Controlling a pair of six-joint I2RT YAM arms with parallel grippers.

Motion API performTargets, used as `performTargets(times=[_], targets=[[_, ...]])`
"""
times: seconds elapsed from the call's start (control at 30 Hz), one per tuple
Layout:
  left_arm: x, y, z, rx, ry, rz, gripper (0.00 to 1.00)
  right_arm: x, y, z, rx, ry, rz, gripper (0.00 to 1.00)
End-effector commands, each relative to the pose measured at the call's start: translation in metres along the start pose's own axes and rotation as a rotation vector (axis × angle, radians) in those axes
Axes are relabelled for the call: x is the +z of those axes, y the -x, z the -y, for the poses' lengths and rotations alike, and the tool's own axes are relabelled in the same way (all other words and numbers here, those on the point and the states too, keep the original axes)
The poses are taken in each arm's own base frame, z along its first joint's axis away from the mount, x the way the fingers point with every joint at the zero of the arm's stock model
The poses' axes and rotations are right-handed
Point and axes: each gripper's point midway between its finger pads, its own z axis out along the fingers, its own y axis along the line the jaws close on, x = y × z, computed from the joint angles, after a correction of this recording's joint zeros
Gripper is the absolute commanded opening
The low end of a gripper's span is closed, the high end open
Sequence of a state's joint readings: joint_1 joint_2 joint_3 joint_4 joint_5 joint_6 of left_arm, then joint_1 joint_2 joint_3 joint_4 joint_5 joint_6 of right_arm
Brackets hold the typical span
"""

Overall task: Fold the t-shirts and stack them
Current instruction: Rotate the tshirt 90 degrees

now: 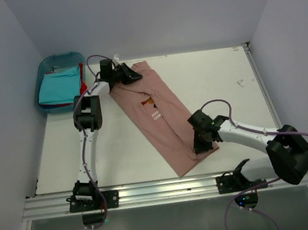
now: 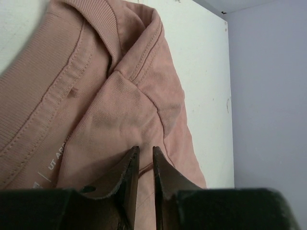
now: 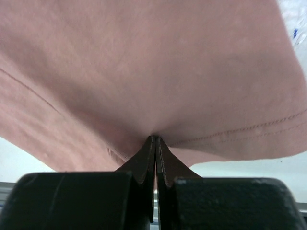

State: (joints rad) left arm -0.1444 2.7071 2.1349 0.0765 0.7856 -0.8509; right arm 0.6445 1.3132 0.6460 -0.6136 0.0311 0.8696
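Observation:
The dusty pink t-shirt (image 1: 159, 114) lies as a long narrow strip, folded lengthwise, running diagonally from the back left to the front middle of the table, with its chest print partly showing. My left gripper (image 1: 131, 73) is at the collar end, its jaws nearly closed with pink cloth (image 2: 124, 96) between the tips (image 2: 145, 149). My right gripper (image 1: 199, 143) is at the hem end, shut tight (image 3: 154, 138) on a pinch of the pink cloth (image 3: 144, 62). The turquoise t-shirt (image 1: 59, 86) and a red one (image 1: 83, 85) lie in the bin.
The blue plastic bin (image 1: 50, 61) stands at the back left corner, just left of my left gripper. The white table (image 1: 223, 83) ends at a metal rail (image 1: 164, 188) in front. Walls close off the left, back and right sides.

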Motion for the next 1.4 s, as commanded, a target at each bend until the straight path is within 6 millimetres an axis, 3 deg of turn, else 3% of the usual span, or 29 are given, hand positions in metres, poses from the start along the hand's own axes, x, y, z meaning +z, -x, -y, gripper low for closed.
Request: performTargets(times=[0.0,0.1,0.2,0.23,0.3,0.33,0.4,0.43,0.47,0.5,0.53,0.6,0.63,0.67,0.77,0.8,0.83,0.87,0.9,0.93,1.03,1.07,1.1,1.13,1.23,1.3,1.33,1.37], targets=[[-0.006,0.027,0.024,0.047,-0.101,0.055,0.21,-0.01,-0.013,-0.003,0.02,0.001,-0.03,0.0],[-0.016,0.036,0.051,0.117,-0.158,0.075,0.21,-0.016,-0.012,-0.011,-0.011,0.022,-0.015,0.0],[-0.039,0.053,0.098,0.227,-0.198,0.139,0.24,-0.029,0.004,-0.03,-0.059,0.086,0.046,0.0],[-0.053,0.064,0.125,0.298,-0.21,0.174,0.26,-0.038,0.015,-0.041,-0.073,0.121,0.085,0.0],[-0.069,0.077,0.148,0.345,-0.191,0.219,0.31,-0.048,0.028,-0.052,-0.122,0.149,0.132,0.0],[-0.087,0.088,0.178,0.411,-0.2,0.259,0.32,-0.059,0.042,-0.064,-0.136,0.173,0.176,0.09],[-0.103,0.096,0.191,0.423,-0.14,0.291,0.39,-0.07,0.057,-0.073,-0.188,0.183,0.231,0.27],[-0.12,0.102,0.212,0.486,-0.115,0.324,0.42,-0.079,0.071,-0.085,-0.203,0.194,0.265,0.34],[-0.126,0.103,0.213,0.489,-0.075,0.339,0.44,-0.084,0.083,-0.087,-0.242,0.174,0.308,0.53],[-0.13,0.096,0.208,0.475,-0.031,0.312,0.46,-0.087,0.091,-0.092,-0.268,0.164,0.327,0.6],[-0.141,0.087,0.212,0.469,-0.011,0.302,0.47,-0.104,0.111,-0.106,-0.28,0.174,0.393,0.68],[-0.151,0.073,0.209,0.458,0.016,0.295,0.48,-0.098,0.139,-0.112,-0.325,0.093,0.446,0.85],[-0.159,0.054,0.203,0.436,0.038,0.275,0.48,-0.116,0.159,-0.132,-0.333,0.123,0.5,0.87],[-0.162,0.044,0.199,0.429,0.056,0.268,0.48,-0.098,0.169,-0.137,-0.373,0.082,0.479,0.89],[-0.174,0.001,0.184,0.387,0.105,0.218,0.48,-0.105,0.205,-0.177,-0.416,0.138,0.509,0.89],[-0.176,-0.019,0.166,0.358,0.135,0.19,0.47,-0.08,0.213,-0.181,-0.425,0.115,0.462,0.88],[-0.188,-0.026,0.18,0.378,0.124,0.205,0.47,-0.091,0.231,-0.198,-0.423,0.148,0.507,0.88],[-0.191,-0.036,0.179,0.381,0.136,0.2,0.47,-0.088,0.243,-0.201,-0.439,0.154,0.51,0.87],[-0.194,-0.055,0.165,0.359,0.16,0.174,0.47,-0.06,0.247,-0.206,-0.453,0.144,0.464,0.86],[-0.206,-0.06,0.178,0.384,0.146,0.19,0.46,-0.07,0.265,-0.218,-0.452,0.198,0.483,0.82],[-0.23,-0.082,0.178,0.388,0.181,0.198,0.45,-0.043,0.286,-0.235,-0.462,0.256,0.429,0.77],[-0.236,-0.088,0.177,0.388,0.194,0.198,0.45,-0.038,0.298,-0.231,-0.457,0.251,0.436,0.76],[-0.245,-0.096,0.18,0.398,0.194,0.205,0.45,-0.044,0.308,-0.24,-0.463,0.29,0.45,0.75],[-0.25,-0.1,0.18,0.397,0.198,0.208,0.45,-0.027,0.311,-0.24,-0.465,0.291,0.431,0.75],[-0.261,-0.116,0.18,0.389,0.192,0.213,0.44,-0.026,0.327,-0.252,-0.48,0.357,0.457,0.74],[-0.262,-0.128,0.17,0.37,0.203,0.19,0.43,-0.009,0.332,-0.256,-0.491,0.379,0.441,0.74],[-0.264,-0.131,0.17,0.371,0.202,0.191,0.43,-0.016,0.338,-0.264,-0.494,0.408,0.462,0.74],[-0.265,-0.136,0.167,0.364,0.206,0.181,0.43,0.002,0.335,-0.266,-0.502,0.441,0.417,0.74]])
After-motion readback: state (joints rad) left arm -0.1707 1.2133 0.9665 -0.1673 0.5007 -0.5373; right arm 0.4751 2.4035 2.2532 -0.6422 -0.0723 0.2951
